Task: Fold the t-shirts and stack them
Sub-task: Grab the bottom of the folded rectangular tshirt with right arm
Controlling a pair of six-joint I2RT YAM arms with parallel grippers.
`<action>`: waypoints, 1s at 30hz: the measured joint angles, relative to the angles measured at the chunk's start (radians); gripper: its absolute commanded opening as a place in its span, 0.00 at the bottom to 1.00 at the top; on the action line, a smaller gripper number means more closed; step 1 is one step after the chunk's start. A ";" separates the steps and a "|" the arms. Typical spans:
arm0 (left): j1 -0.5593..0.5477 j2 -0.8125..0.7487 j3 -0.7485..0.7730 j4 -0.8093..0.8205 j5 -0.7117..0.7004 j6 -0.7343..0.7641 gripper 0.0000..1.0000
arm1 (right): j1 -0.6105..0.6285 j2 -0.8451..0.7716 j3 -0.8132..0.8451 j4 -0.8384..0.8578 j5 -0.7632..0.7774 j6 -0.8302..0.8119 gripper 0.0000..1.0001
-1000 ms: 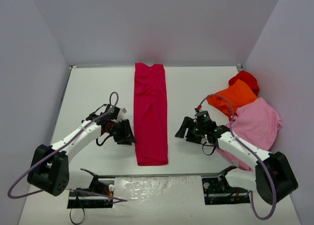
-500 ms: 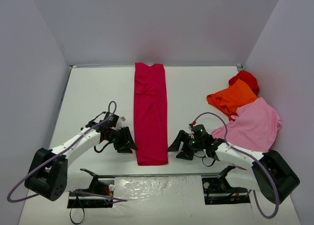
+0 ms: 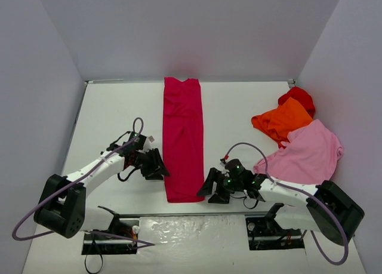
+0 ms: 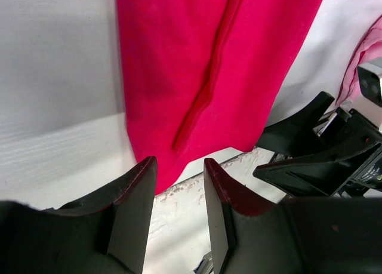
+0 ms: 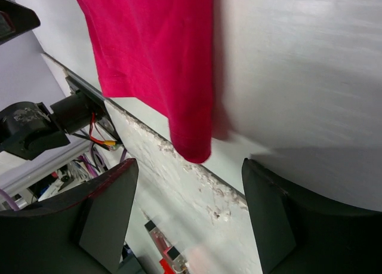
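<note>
Left end effector [image 3: 156,166] sits just beside the left edge of the crimson t-shirt [image 3: 183,137], near its bottom corner. Its fingers have only a small gap and hold nothing. Right end effector [image 3: 213,190] is low by the shirt's bottom right corner, open wide and also empty. The crimson shirt lies flat as a long strip down the middle of the table [image 3: 119,107]. The orange shirt [image 3: 283,120], light pink shirt [image 3: 310,151] and bright red shirt [image 3: 298,97] wait in a heap on the right. I think the next job is to fold the strip in half. To do that well, both sides should pinch all the layers at the bottom corners together, then lift evenly. A second ago the right arm was a little higher up and further right. The left one has hardly moved, and the shirt has not moved.
</note>
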 measured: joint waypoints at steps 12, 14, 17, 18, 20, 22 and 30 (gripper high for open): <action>0.000 0.029 0.000 0.042 -0.005 -0.017 0.34 | 0.030 0.059 0.019 0.039 0.009 0.013 0.62; 0.000 0.029 0.000 0.044 -0.007 -0.017 0.34 | 0.033 0.101 0.037 0.068 0.004 0.013 0.58; 0.000 0.030 0.000 0.048 -0.008 -0.017 0.34 | 0.042 0.142 0.050 0.101 0.006 0.010 0.56; 0.000 0.031 0.000 0.049 -0.008 -0.016 0.34 | 0.044 0.152 0.053 0.110 0.004 0.011 0.49; 0.000 0.033 0.000 0.052 -0.009 -0.017 0.34 | 0.047 0.168 0.060 0.123 0.004 0.011 0.27; 0.000 0.037 -0.001 0.058 -0.008 -0.017 0.34 | 0.056 0.182 0.063 0.119 0.023 0.002 0.11; 0.000 0.070 -0.008 0.085 -0.008 -0.017 0.33 | 0.065 0.155 0.063 0.021 0.069 -0.024 0.00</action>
